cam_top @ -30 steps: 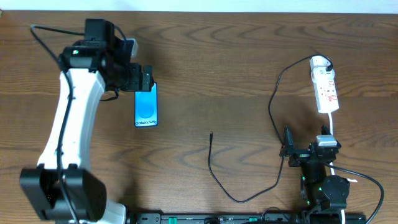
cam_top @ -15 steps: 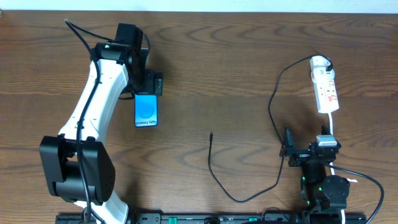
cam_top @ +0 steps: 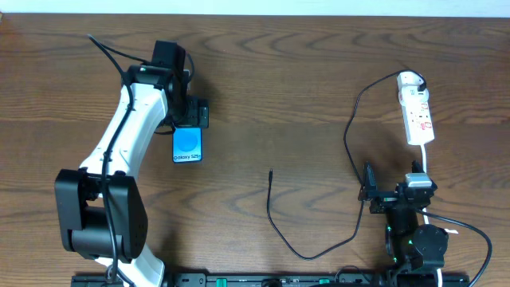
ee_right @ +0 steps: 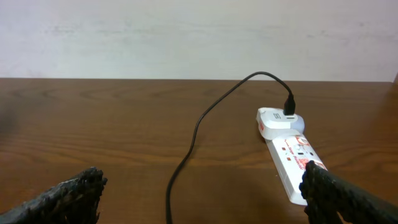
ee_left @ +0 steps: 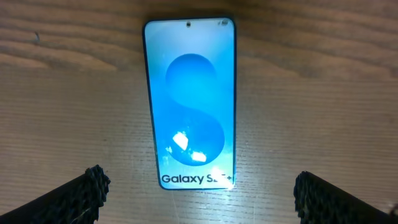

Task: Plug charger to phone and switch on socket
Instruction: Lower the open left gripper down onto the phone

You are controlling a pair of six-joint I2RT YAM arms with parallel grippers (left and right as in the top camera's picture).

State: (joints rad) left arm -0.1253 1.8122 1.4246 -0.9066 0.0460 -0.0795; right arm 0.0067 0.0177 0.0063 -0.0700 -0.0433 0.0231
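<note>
Overhead view of a dark wooden surface (cam_top: 303,80). Over the last second the left arm has come down, and its hand (cam_top: 191,118) now hangs above the phone (cam_top: 187,147), covering the phone's far end from above. The phone itself has not shifted. The hand is spread fully wide and holds nothing. In the left wrist view its fingertips (ee_left: 93,186) stand well out on either side of the phone's lettered end, touching neither the phone nor the wood. This looks like lining up to grasp or steady the phone, so plugging in has not begun.

The phone lies flat and screen up on the left half of the surface, its long axis running far to near. The front camera hole is at the far end and the "Galaxy S25+" lettering at the near end, so the charging port probably faces near.

The charger (cam_top: 272,211) is untouched. Its plug tip (cam_top: 271,171) lies well to the right of the phone and points far. The cable loops near, then right and far, to the socket (cam_top: 417,112) at far right.

The right hand (cam_top: 370,190) has not moved — it rests near the right edge, equally wide open and empty.
</note>
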